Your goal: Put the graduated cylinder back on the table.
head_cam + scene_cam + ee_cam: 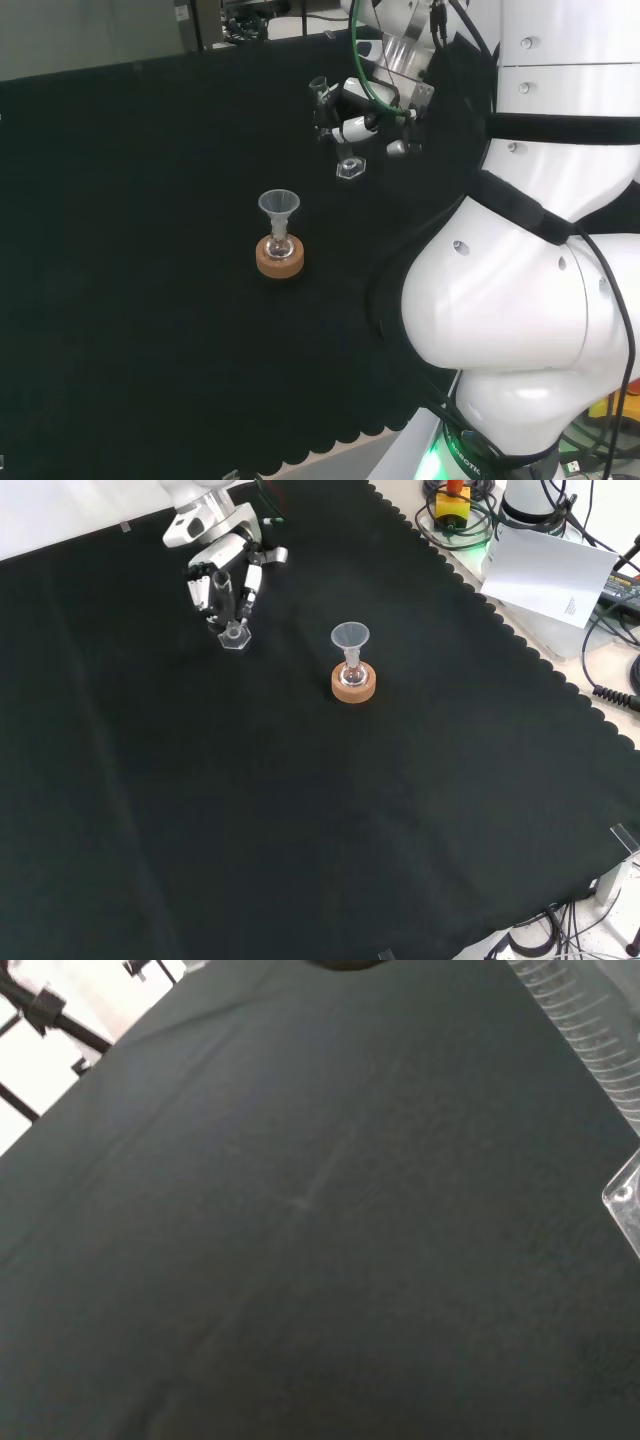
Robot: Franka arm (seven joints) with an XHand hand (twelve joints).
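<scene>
My black and white hand has its fingers curled round the clear graduated cylinder, which is held tilted at the far side of the cloth in the front view; I cannot tell whether its hexagonal clear base touches the black cloth. In the wrist view I see the cylinder's ribbed scale close up. Well apart, nearer the middle, a small clear flask with a clear funnel in its neck rests on a cork ring. I see nothing in either vessel. Cables and a white sheet lie beyond the cloth's scalloped edge
</scene>
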